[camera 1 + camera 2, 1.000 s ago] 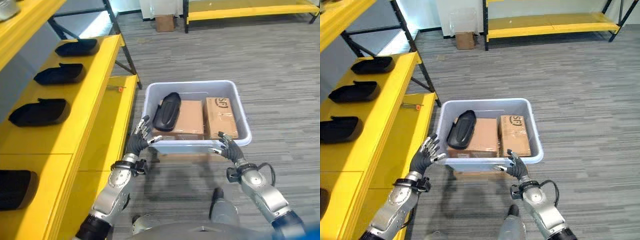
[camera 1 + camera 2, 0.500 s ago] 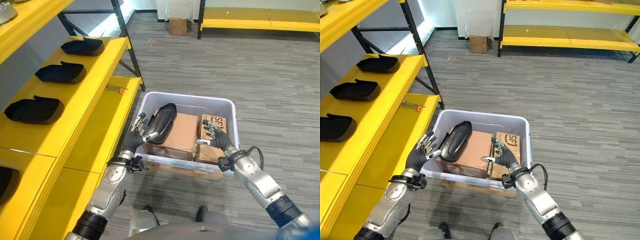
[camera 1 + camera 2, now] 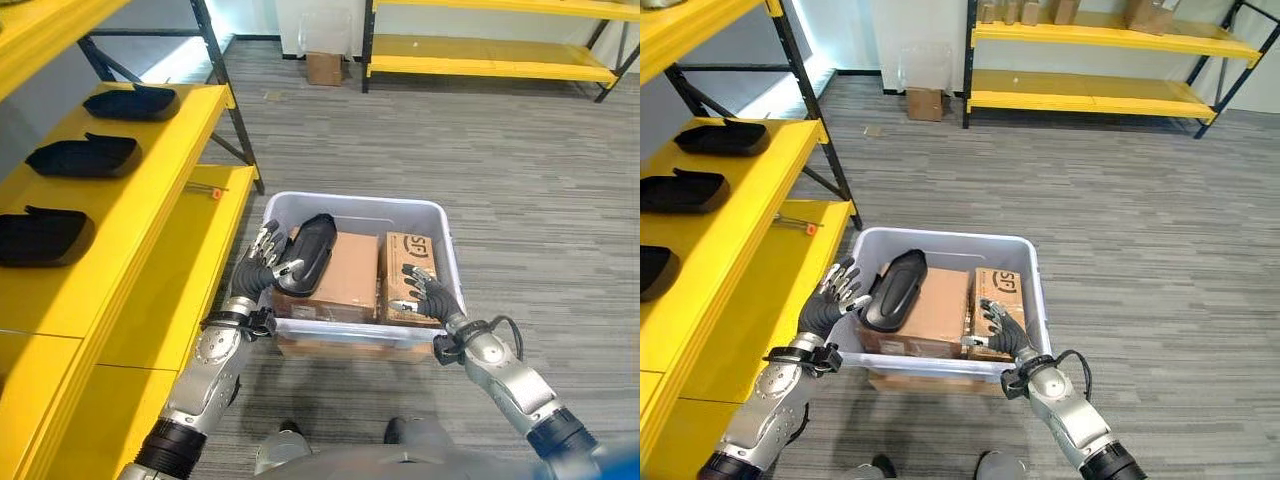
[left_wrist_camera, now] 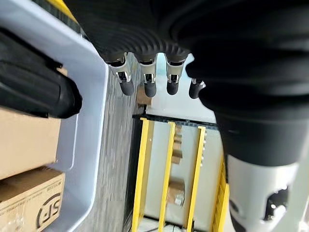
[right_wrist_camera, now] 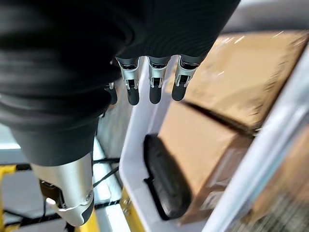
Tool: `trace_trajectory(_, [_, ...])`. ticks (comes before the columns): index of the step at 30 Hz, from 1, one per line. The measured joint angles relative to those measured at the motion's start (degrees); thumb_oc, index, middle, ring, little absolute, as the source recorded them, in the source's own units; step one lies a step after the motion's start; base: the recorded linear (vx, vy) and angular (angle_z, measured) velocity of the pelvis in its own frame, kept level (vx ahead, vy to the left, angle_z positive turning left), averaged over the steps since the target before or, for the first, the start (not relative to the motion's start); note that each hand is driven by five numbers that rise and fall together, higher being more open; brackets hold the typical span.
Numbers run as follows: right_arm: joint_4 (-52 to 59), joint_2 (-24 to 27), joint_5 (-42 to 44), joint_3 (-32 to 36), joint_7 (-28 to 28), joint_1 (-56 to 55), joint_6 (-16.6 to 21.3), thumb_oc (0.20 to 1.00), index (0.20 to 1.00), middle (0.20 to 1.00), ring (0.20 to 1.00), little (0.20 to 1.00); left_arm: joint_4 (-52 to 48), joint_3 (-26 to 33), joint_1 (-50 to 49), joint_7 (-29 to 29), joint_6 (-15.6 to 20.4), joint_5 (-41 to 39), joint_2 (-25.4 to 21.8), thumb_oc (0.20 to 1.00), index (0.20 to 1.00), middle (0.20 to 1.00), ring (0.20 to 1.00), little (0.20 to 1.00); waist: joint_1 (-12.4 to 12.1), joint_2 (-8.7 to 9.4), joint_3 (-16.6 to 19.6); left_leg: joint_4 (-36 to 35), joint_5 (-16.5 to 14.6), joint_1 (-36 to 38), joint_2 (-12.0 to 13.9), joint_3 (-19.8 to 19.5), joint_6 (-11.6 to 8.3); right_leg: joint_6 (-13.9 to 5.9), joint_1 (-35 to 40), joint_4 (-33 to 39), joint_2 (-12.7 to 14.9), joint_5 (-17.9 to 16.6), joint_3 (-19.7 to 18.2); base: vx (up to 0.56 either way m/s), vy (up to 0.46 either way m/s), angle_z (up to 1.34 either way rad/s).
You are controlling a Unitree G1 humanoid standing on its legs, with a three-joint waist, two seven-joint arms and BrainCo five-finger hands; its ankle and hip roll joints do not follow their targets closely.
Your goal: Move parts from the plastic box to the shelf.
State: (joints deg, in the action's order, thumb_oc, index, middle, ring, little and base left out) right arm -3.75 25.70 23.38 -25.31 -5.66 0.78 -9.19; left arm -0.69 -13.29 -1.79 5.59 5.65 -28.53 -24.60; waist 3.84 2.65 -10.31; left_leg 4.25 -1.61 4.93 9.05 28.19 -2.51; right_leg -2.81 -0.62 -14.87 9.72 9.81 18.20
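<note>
Hovering: left hand (image 3: 262, 270) by black part (image 3: 310, 252) | right hand (image 3: 428, 296) over plastic box (image 3: 352, 207) | fingers spread

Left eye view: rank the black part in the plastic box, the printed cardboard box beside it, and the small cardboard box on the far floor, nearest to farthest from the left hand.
1. Black part: right beside the left hand, at the plastic box's shelf side.
2. Printed cardboard box: at the plastic box's other side, under the right hand.
3. Small cardboard box: far across the floor, by the back shelving.
</note>
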Motion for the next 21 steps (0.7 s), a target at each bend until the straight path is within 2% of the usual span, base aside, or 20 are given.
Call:
trace_trajectory(10, [0.3, -0.1, 2.2, 0.5, 1.3, -3.8, -0.4, 1.0, 1.0, 1.0, 1.0, 1.0, -0.1, -0.6, -1.1, -0.5, 0.3, 0.5, 0.0, 1.0, 1.0, 1.0, 1.0, 1.0, 0.1, -2.32, -1.2, -0.6, 0.1, 0.2, 0.4, 1.3, -0.15, 0.3, -1.0, 2.2, -1.5, -2.1, -2.2, 0.06, 0.159, -0.17])
trace_trajectory(18, [0.2, -0.3, 2.2, 0.5, 2.1, 0.9, -0.4, 1.0, 1.0, 1.0, 1.0, 1.0, 0.0, -2.3, -0.7, -1.6, 1.3, 1.0, 0.3, 1.0, 1.0, 1.0, 1.0, 1.0, -1.4, -1.79, -1.5, -1.3, -0.1, 0.1, -0.9, 1.2, 0.0, -0.31, -0.9, 2.5, -1.3, -3.7, -2.6, 0.07, 0.205, -0.02])
trace_trajectory(21, [0.3, -0.6, 3.1, 1.3, 2.3, 1.7, -0.5, 1.0, 1.0, 1.0, 1.0, 1.0, 0.1, -2.3, 0.2, -3.3, 0.9, 1.0, -0.4, 1.0, 1.0, 1.0, 1.0, 1.0, -1.8, -1.41, -1.7, -1.3, -1.1, 0.3, -0.9, 1.6, 0.55, -1.15, -3.3, -1.8, -0.4, -5.9, 0.2, 0.13, 0.192, -0.16])
